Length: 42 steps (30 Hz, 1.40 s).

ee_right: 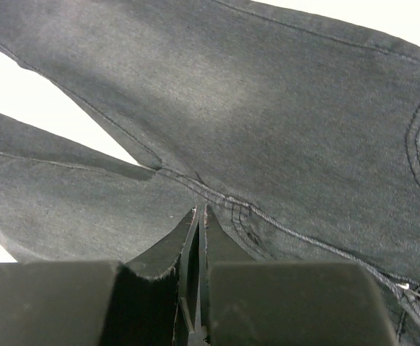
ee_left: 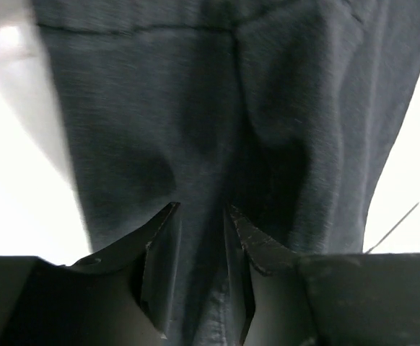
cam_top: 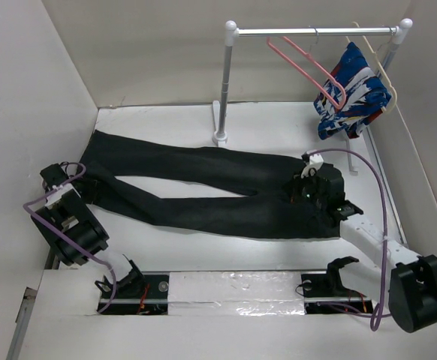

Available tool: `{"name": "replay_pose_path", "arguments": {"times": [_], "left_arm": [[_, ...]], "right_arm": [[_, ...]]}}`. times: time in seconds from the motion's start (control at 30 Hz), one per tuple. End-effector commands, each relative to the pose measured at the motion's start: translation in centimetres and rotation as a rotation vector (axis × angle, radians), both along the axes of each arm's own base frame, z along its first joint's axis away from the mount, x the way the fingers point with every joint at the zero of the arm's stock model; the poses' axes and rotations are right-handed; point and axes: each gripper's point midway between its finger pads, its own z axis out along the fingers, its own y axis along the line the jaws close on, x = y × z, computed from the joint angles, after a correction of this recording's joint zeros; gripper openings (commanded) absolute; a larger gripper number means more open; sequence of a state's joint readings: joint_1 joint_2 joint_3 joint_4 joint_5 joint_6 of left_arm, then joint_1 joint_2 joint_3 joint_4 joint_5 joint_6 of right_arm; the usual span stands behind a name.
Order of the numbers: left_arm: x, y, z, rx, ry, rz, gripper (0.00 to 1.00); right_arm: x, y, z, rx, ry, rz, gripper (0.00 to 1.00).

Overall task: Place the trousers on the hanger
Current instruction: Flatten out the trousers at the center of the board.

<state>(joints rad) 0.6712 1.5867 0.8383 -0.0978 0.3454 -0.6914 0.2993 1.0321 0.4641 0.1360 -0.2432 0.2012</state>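
The black trousers [cam_top: 203,193] lie flat on the white table, legs to the left, waist to the right. The pink hanger [cam_top: 308,67] hangs by its hook on the rail at the back right, empty. My left gripper [cam_top: 91,193] is at the leg ends; in the left wrist view it [ee_left: 203,213] is partly open at a raised fold of the trousers [ee_left: 217,108]. My right gripper [cam_top: 302,191] sits over the crotch. In the right wrist view it [ee_right: 198,210] is shut, tips above the trousers [ee_right: 268,108] at the crotch seam, with no cloth seen between the jaws.
A clothes rail [cam_top: 316,31] on two white posts stands at the back; its left post foot [cam_top: 220,137] touches the trousers' far edge. A blue, white and red garment [cam_top: 354,90] hangs on a cream hanger at the rail's right end. White walls enclose the table.
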Motion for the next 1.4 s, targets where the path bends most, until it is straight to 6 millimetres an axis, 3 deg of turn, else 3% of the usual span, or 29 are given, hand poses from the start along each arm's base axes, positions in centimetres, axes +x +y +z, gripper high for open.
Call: {"name": "replay_pose_path", "arguments": {"times": [0.0, 0.17, 0.6, 0.93, 1.03, 1.1, 1.13, 1.2, 1.23, 1.37], "left_arm": [[2.6, -0.9, 2.3, 0.030, -0.110, -0.085, 0.29], [2.9, -2.0, 4.1, 0.086, -0.155, -0.113, 0.34], [3.1, -0.7, 3.9, 0.133, -0.121, -0.088, 0.41], [4.2, -1.5, 3.7, 0.085, -0.154, -0.153, 0.43], [4.9, -1.7, 3.6, 0.087, -0.175, -0.174, 0.40], [5.2, -1.8, 3.5, 0.079, -0.179, -0.184, 0.30], [5.4, -1.8, 3.7, 0.077, -0.187, -0.191, 0.25], [5.6, -2.0, 3.4, 0.064, -0.188, -0.200, 0.04], [5.6, -1.9, 3.4, 0.066, -0.186, -0.199, 0.00], [5.8, -2.1, 4.9, 0.082, -0.231, -0.214, 0.00]], "right_arm": [[1.6, 0.9, 3.0, 0.011, -0.107, 0.027, 0.06], [1.6, 1.5, 2.7, 0.008, -0.095, 0.056, 0.05], [1.3, 2.3, 2.3, 0.016, -0.077, 0.104, 0.05], [1.1, 3.5, 1.8, 0.020, -0.066, 0.158, 0.04], [1.1, 3.8, 1.8, 0.020, -0.065, 0.169, 0.04], [0.9, 4.2, 1.7, 0.018, -0.064, 0.182, 0.04], [1.0, 4.2, 1.7, 0.018, -0.064, 0.182, 0.04], [1.0, 4.3, 1.6, 0.018, -0.063, 0.187, 0.04], [0.9, 4.6, 1.6, 0.019, -0.064, 0.198, 0.04], [0.9, 4.8, 1.6, 0.022, -0.065, 0.207, 0.04]]}}
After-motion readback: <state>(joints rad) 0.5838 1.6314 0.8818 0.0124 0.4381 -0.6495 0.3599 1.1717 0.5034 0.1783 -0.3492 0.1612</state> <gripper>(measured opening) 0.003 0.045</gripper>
